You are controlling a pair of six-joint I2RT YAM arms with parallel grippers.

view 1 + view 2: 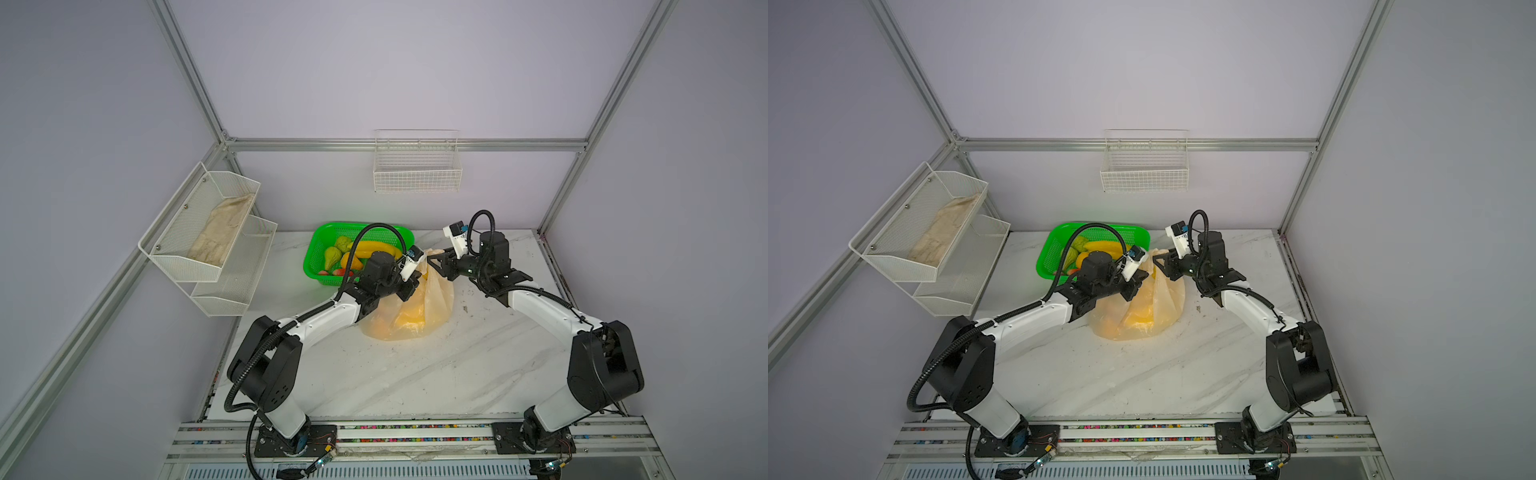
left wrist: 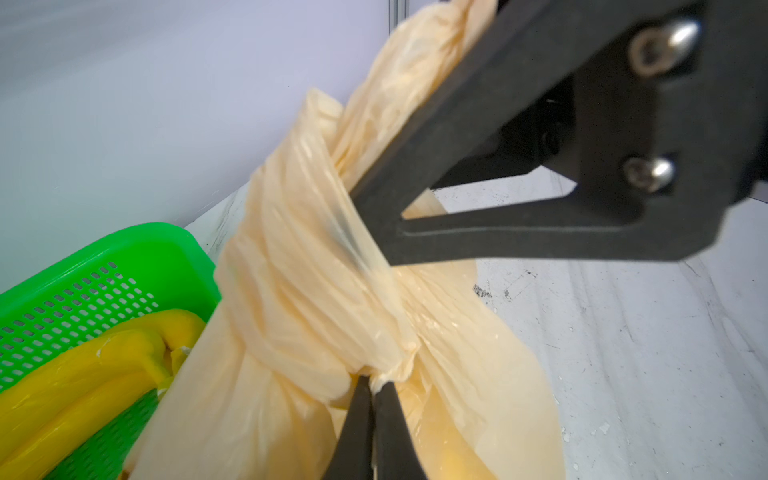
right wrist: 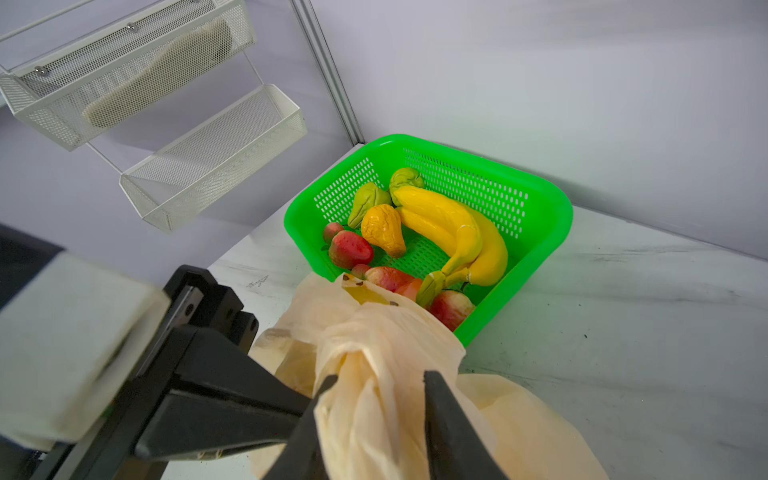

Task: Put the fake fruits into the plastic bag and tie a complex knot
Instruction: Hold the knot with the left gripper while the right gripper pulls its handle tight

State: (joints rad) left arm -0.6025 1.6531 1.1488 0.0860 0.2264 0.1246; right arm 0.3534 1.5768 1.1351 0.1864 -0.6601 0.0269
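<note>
We're mid-knot. Thin translucent cream-yellow plastic bag (image 1: 415, 320) sits on white marble tabletop (image 1: 415, 374), touching bright green perforated basket (image 3: 548, 216) w/ glossy fake fruits (image 3: 453, 232) in it. L gripper (image 2: 372, 384) pinches handle strip (image 2: 390, 370) under bow-like knot (image 2: 316, 266). R gripper (image 3: 378, 386) jaws parted astride twisted neck. Next, prob.: R regrips a tail, pulls opposite.

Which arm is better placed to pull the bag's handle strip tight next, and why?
Probably the left: the left claw is shut on a strip of the plastic bag, while the right claw stands open astride the bag's neck, gripping nothing.
</note>
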